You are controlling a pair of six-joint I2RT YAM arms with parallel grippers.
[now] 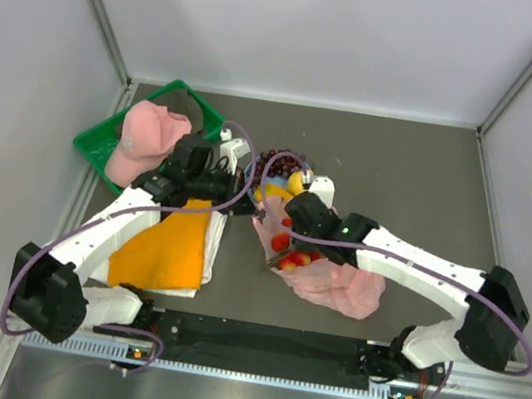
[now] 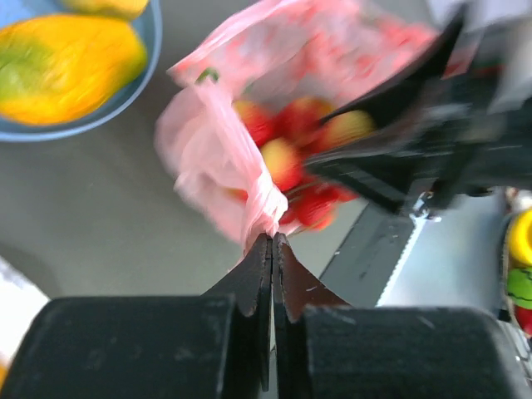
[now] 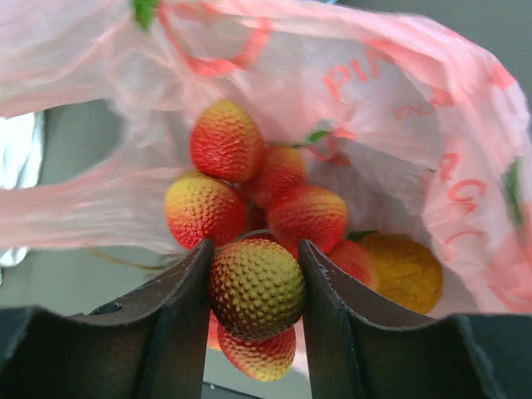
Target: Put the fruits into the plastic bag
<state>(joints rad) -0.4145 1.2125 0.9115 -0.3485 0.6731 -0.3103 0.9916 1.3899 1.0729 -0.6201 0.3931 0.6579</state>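
While pinching the pink plastic bag (image 2: 216,158) with closed left fingers (image 2: 263,262), got a bumpy red-yellow fruit (image 3: 256,287) clamped in the right fingers (image 3: 189,299) at its mouth. Next: probably spread and drop onto the fruit pile (image 3: 274,199).

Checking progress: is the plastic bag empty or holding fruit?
Holding fruit: several red fruits lie inside the plastic bag.
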